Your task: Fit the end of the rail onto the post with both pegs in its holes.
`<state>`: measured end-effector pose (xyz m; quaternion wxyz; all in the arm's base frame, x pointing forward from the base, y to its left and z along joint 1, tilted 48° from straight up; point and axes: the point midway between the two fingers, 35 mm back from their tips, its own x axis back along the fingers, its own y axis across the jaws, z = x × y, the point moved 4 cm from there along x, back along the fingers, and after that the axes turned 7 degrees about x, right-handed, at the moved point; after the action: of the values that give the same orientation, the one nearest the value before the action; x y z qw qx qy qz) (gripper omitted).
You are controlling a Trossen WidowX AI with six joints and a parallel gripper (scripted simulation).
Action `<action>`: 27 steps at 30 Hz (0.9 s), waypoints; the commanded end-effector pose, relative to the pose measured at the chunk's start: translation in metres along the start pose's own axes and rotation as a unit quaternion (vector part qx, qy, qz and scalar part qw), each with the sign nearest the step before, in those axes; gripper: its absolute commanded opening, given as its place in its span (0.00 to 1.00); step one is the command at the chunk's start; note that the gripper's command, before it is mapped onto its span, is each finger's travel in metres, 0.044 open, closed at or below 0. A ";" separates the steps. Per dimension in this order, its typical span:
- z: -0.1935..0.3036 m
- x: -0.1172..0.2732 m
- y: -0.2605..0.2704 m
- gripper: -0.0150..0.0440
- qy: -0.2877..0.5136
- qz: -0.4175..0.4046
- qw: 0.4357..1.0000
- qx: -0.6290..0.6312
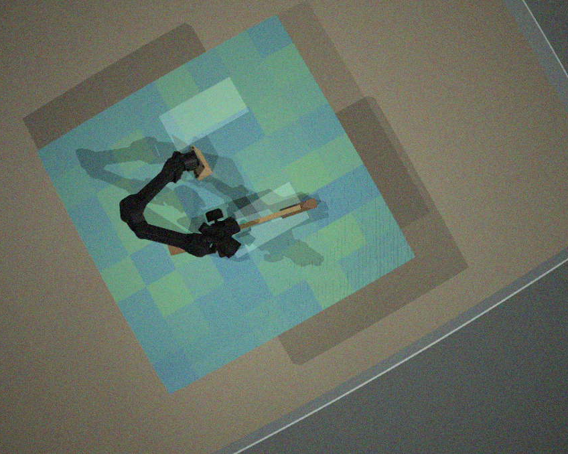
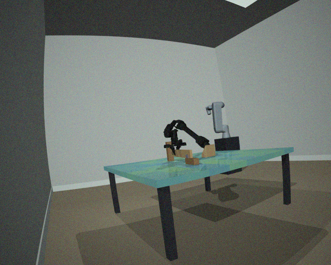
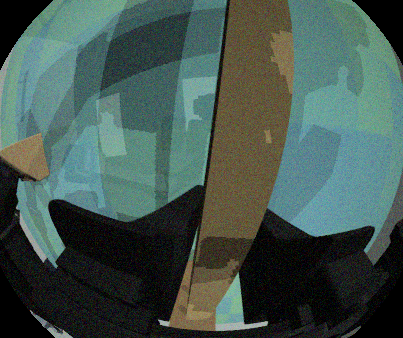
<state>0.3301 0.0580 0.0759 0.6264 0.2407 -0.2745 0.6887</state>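
The long wooden rail [image 1: 269, 216] [image 2: 184, 153] [image 3: 251, 125] stands on edge, and its near part is raised off the table. Its far end is at the bracket on the low footboard block [image 1: 313, 203] [image 2: 192, 161]. My gripper [image 2: 176, 151] [image 3: 217, 194] is shut on the rail near the post end, with a black finger on each side. The wooden post [image 1: 175, 250] [image 2: 170, 157] stands upright just beyond the gripper; in the top view the arm covers most of it. The pegs, the holes and any gap between rail end and post are hidden.
A wedge-shaped wooden block [image 1: 203, 171] [image 2: 209, 151] [image 3: 28, 157] stands at the arm's base, to one side of the rail. The patchwork blue-green table [image 1: 177, 361] [image 2: 140, 176] carries several shadows. A grey robot arm [image 2: 217, 117] stands on a dark pedestal [image 2: 230, 144] beyond the table.
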 end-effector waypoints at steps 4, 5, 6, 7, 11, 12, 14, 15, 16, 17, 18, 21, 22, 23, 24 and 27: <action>0.003 0.002 0.000 0.25 0.000 0.001 1.000 0.002; 0.003 0.002 0.000 0.25 0.000 0.001 1.000 0.002; 0.004 0.002 0.000 0.25 0.000 0.001 1.000 0.002; 0.004 0.002 0.000 0.25 0.000 0.001 1.000 0.002; 0.005 0.002 0.001 0.25 0.000 0.001 1.000 0.002; 0.006 0.001 0.001 0.25 0.000 0.001 1.000 0.002; 0.006 0.001 0.001 0.25 0.000 0.001 1.000 0.002; 0.007 0.001 0.001 0.25 0.000 0.001 1.000 0.002; 0.007 0.001 0.001 0.25 0.000 0.001 1.000 0.002; 0.007 0.001 0.001 0.25 0.000 0.001 1.000 0.002; 0.007 0.001 0.001 0.25 0.000 0.001 1.000 0.002; 0.008 0.001 0.001 0.25 0.000 0.001 1.000 0.002; 0.009 0.001 0.001 0.25 0.000 0.001 1.000 0.002; 0.009 0.000 0.001 0.25 0.000 0.001 1.000 0.002; 0.009 0.000 0.001 0.25 0.000 0.001 1.000 0.002; 0.010 0.000 0.001 0.25 0.000 0.001 1.000 0.002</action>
<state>0.3287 0.0521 0.0818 0.6268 0.2410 -0.2741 0.6884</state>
